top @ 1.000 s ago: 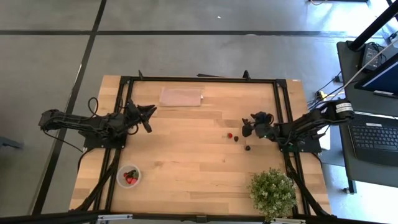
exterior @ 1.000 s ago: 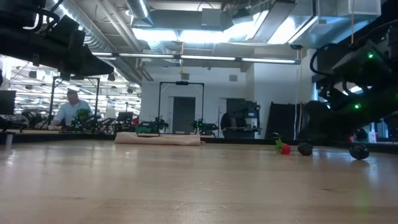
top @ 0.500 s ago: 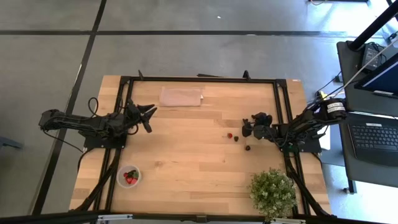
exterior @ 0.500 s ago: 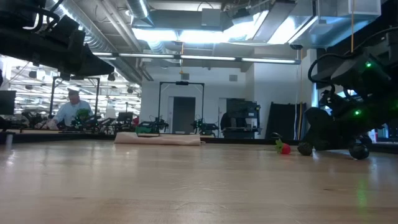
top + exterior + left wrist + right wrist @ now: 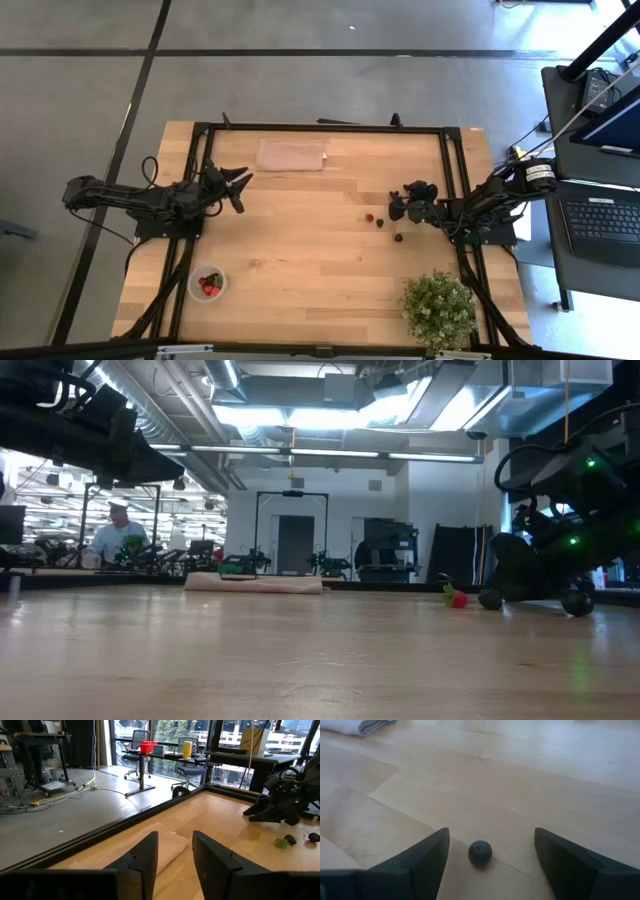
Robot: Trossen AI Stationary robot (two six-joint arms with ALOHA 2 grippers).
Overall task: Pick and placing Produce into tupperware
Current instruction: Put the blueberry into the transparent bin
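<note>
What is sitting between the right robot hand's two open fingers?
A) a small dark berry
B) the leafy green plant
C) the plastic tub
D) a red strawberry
A: the right wrist view shows a small dark berry lying on the wooden table in the gap of the right gripper, whose fingers stand wide apart on either side without touching it.

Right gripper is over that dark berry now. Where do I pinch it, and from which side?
Pinch the dark berry across its middle, coming in at a slant. It is small, round and lies free on the table, already centred between the right gripper open fingers.
</note>
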